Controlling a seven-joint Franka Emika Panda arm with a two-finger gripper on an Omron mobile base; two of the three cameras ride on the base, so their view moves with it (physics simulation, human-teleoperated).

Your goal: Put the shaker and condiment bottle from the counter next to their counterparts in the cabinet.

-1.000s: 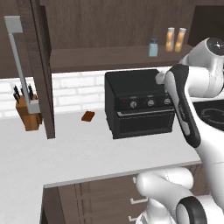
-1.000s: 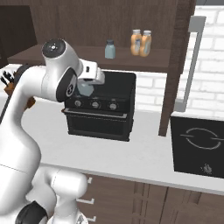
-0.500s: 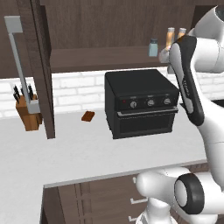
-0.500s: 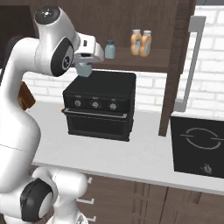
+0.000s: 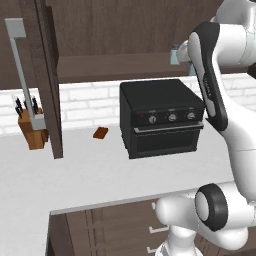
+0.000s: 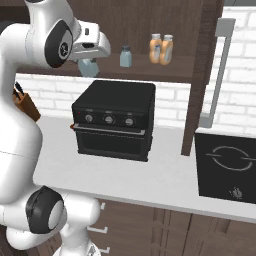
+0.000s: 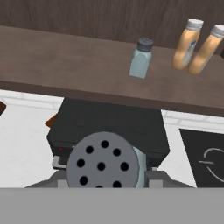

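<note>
Two amber bottles stand side by side, touching or nearly so, toward the right end of the cabinet shelf, with one blue-grey shaker on the shelf just to their left. Going left to right in the right base view: knife block at the left edge partly behind the arm, then the gripper raised near shelf height over the left part of the black oven, closed around a second shaker, pale blue-grey glass showing below the white hand. This held shaker is left of the shelved shaker, apart from it, in front of the shelf edge. Hand view: held shaker's grey perforated cap sits large at bottom centre between the finger tips, the shelved shaker above it, amber bottles upper right. Oven sits on the white counter; right of it the open cabinet door with grey bar handle, then a black cooktop. Left base view: small brown item on the counter left of the oven, other open door further left.
</note>
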